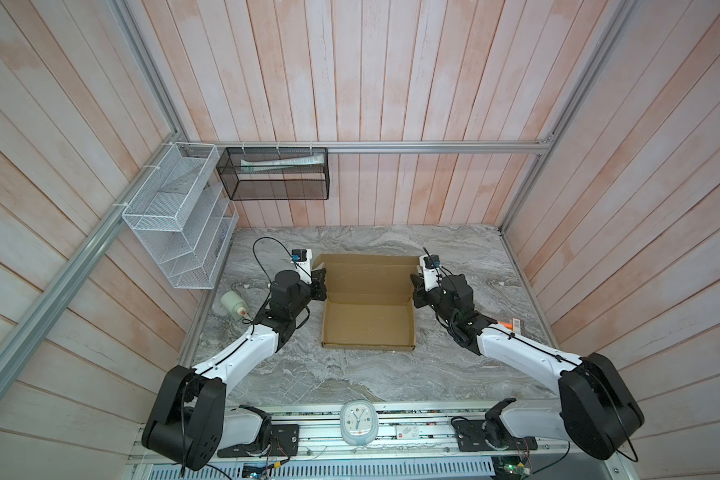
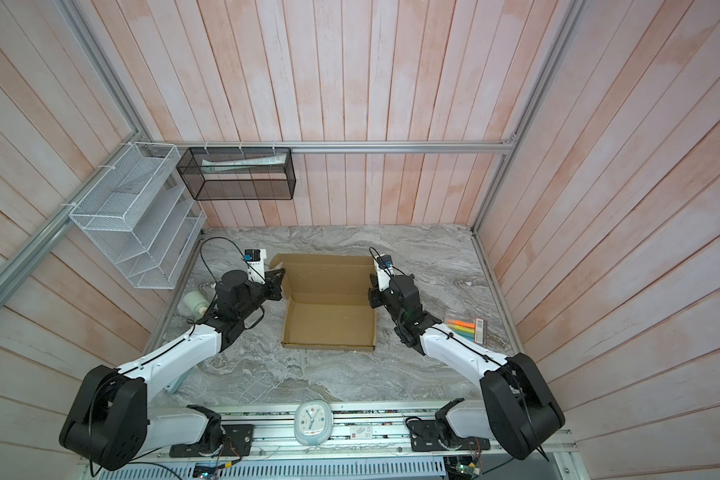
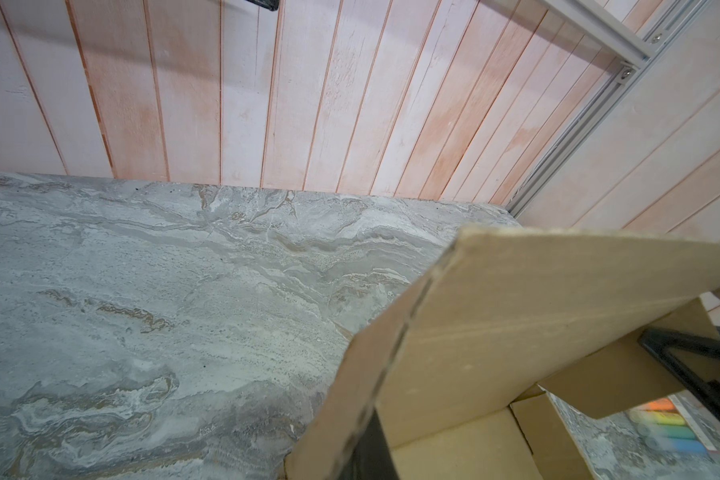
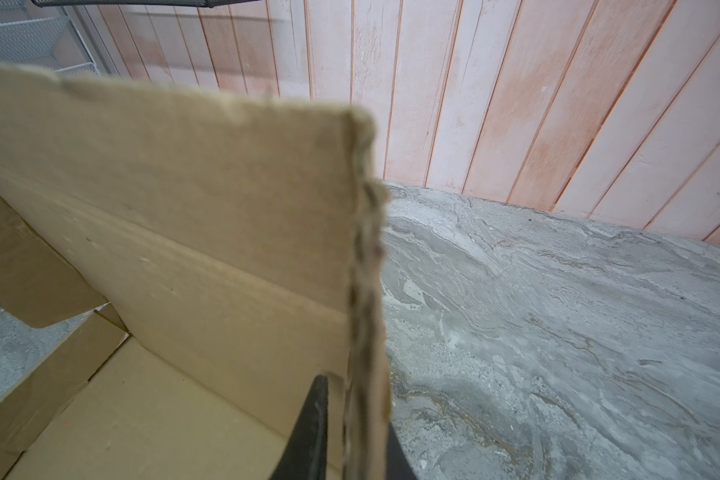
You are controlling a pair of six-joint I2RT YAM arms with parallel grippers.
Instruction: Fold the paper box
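Left end effector point(image 1: 320, 283) is clenched on the paper box point(image 1: 368, 322), pinching the side flap at the lid's 9 o'clock edge. In the left wrist view one black finger point(image 3: 373, 440) lies against the inner face of that flap. Right end effector point(image 1: 415, 287) sits at the lid's 3 o'clock edge. In the right wrist view the ragged cardboard edge runs between its two fingers point(image 4: 314, 415). Whether they press the cardboard or stand just off it cannot be told.

With the box taken as the centre of the dial in both top views, the grey marbled surface point(image 1: 350, 382) spreads out on every side of it. The box rests on the middle of the surface as a shallow brown tray with low walls, open side up. Its lid point(image 1: 368, 274) rises from the tray's 12 o'clock wall and stands between the two arms.

A white wire rack point(image 1: 175, 220) hangs on the side wall at 10 o'clock. A black mesh basket point(image 1: 275, 174) hangs from the rail on the back wall at 11 o'clock, with something pale and long in it. A pale round-cornered clock point(image 1: 357, 422) lies on the rail at 6 o'clock. A white bottle point(image 1: 233, 305) lies on its side at 9 o'clock, just beside the left arm. A clear pack of coloured markers point(image 2: 466, 326) lies at 3 o'clock, beyond the right arm.
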